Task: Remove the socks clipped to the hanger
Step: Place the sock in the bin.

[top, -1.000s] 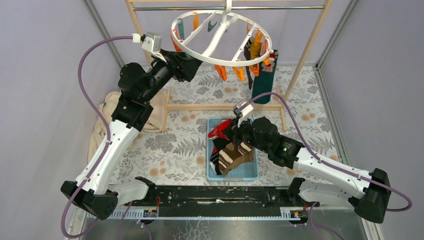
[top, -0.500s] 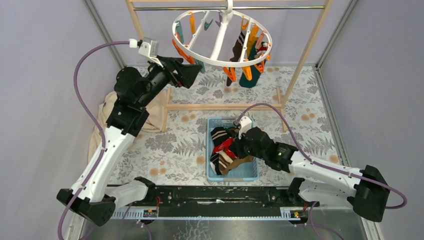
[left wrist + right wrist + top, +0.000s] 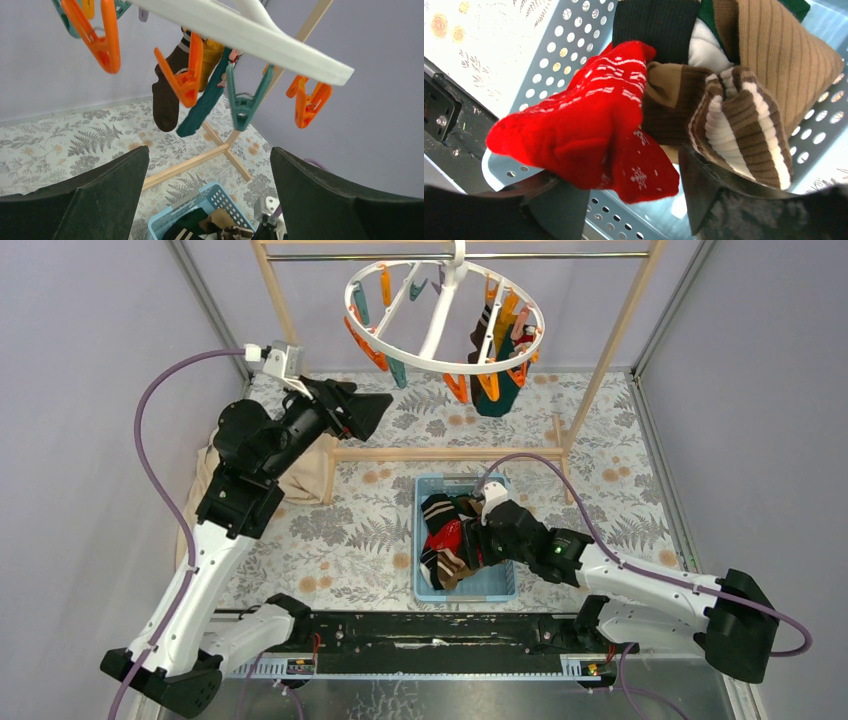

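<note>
Hanger: the white ring hanger [image 3: 445,315] hangs from the top bar of the wooden rack [image 3: 440,452], at the far side of the table.
Clipped socks: a small bunch of clipped socks [image 3: 495,355] is left on the ring's right side. The left wrist view picks out a brown sock [image 3: 165,100] and a teal sock [image 3: 202,107] dangling beside an empty orange clip [image 3: 182,82].
Basket: the blue basket [image 3: 466,594] sits on the table between the arms, with a red sock [image 3: 584,125] and a striped sock [image 3: 739,145] piled in it.
Left gripper: the left gripper [image 3: 358,412] is raised below and to the left of the ring, fingers spread wide and grasping nothing.
Right gripper: the right gripper [image 3: 472,545] is down in the basket, fingers apart on either side of the red sock and, as far as I can see, not pinching it.
Step in hand: to my eye, dropping socks off into the basket; the hanger is not cleared yet.
Next move: I'd say an arm has to reach across to the ring's right side, close on one sock below its clip and pull down steadily, since the ring hangs free and will likely swing and tilt.
</note>
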You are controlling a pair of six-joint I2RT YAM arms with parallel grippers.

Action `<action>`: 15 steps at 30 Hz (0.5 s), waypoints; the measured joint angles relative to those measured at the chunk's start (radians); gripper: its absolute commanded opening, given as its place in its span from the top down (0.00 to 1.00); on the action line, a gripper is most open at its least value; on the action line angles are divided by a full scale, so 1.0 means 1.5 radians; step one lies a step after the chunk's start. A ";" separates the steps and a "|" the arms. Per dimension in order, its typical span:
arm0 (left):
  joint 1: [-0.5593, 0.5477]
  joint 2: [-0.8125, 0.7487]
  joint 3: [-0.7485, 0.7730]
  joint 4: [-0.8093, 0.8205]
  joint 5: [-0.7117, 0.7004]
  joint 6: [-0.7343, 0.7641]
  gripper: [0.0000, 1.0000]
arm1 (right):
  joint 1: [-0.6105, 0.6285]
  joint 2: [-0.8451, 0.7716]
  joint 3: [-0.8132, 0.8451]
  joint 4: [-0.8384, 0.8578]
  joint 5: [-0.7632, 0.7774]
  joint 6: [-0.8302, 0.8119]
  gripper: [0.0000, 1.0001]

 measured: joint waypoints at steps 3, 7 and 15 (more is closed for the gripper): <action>0.000 -0.021 -0.020 -0.014 -0.001 -0.007 0.01 | 0.000 -0.028 0.001 -0.024 -0.001 0.001 0.12; 0.000 -0.050 -0.059 -0.031 -0.004 -0.018 0.01 | 0.000 -0.081 0.018 -0.059 0.000 0.000 0.01; 0.000 -0.088 -0.133 -0.066 -0.005 -0.044 0.01 | 0.000 -0.142 0.089 -0.111 0.004 -0.005 0.00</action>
